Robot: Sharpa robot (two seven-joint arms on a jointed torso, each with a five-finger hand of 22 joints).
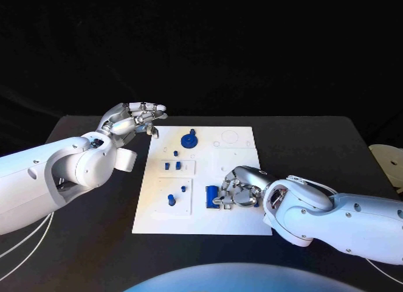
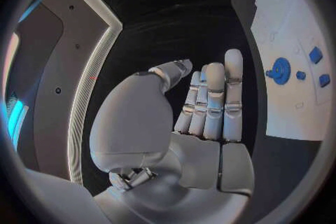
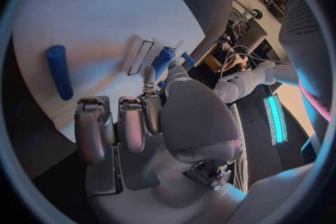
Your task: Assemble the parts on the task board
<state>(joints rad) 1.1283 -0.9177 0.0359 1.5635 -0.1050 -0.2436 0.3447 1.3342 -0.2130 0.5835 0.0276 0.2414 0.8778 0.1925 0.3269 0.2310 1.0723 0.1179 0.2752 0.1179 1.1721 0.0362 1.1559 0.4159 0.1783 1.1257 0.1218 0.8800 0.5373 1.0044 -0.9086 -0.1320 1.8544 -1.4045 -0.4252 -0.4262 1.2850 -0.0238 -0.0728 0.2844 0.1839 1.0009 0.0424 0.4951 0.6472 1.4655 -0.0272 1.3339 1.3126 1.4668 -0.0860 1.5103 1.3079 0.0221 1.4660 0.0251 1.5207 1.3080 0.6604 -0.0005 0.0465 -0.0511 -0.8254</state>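
The white task board (image 1: pixel 227 216) lies mid-table. At its far end a blue gear (image 1: pixel 189 140) (image 2: pixel 280 70) stands in it, with small blue parts (image 1: pixel 173 164) (image 2: pixel 316 55) closer in and two blue pegs (image 1: pixel 171 198) on the left plate. A blue bar (image 1: pixel 212 196) (image 3: pixel 59 71) lies flat on the board. My right hand (image 1: pixel 241 190) (image 3: pixel 140 123) hovers over the board just right of the bar, fingers curled down. Its thumb and a finger pinch a small blue part (image 3: pixel 163 61). My left hand (image 1: pixel 135 118) (image 2: pixel 210 106) hovers off the board's far-left corner, fingers straight and holding nothing.
Bare black table (image 1: pixel 87 243) surrounds the board. A pale round object (image 1: pixel 392 161) sits at the table's right edge. White cables (image 1: pixel 17 243) hang at the near left.
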